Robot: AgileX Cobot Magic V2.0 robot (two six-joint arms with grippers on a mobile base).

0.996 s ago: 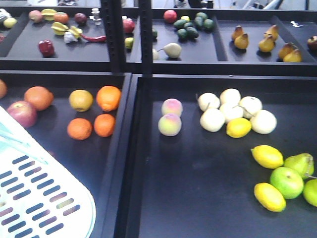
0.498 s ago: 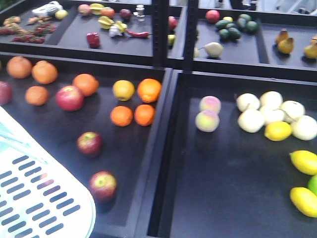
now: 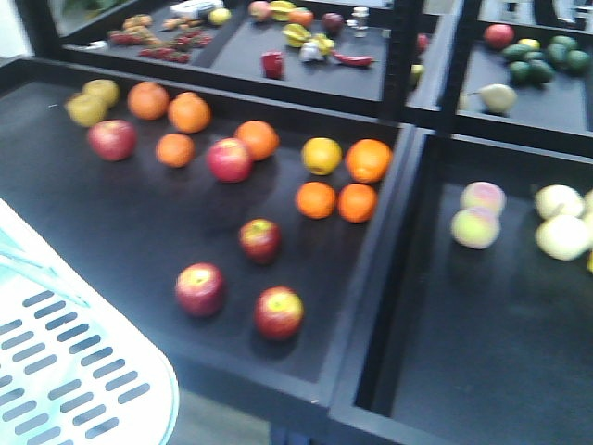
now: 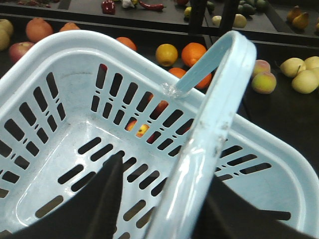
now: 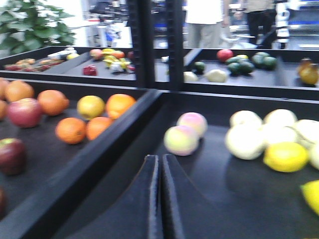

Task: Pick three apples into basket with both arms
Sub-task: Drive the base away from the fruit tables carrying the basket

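Three dark red apples lie in the left black tray: one [image 3: 260, 239] behind, two [image 3: 200, 288] [image 3: 279, 312] nearer the front edge. Two brighter red apples [image 3: 229, 159] [image 3: 112, 140] sit among the oranges. The pale blue basket [image 3: 83, 371] fills the lower left corner, nothing in it. In the left wrist view my left gripper [image 4: 167, 172] is shut round the basket's handle [image 4: 219, 99], and an apple [image 4: 142, 129] shows through the slotted wall. My right gripper [image 5: 160, 158] is shut on nothing, over the right tray, just right of the wall between the two trays; an apple [image 5: 10, 154] lies to its left.
Oranges [image 3: 368, 159] cluster at the back of the left tray. A raised divider [image 3: 394, 278] separates it from the right tray holding peaches [image 3: 476, 227] and pale pears [image 3: 561, 236]. An upper shelf [image 3: 278, 46] carries small fruit and peppers. People stand behind the racks [image 5: 207, 20].
The whole scene has slid rightward in the front view: the left tray with the red apples came into sight, the lemons and green apples left it. The basket kept its place in the view.
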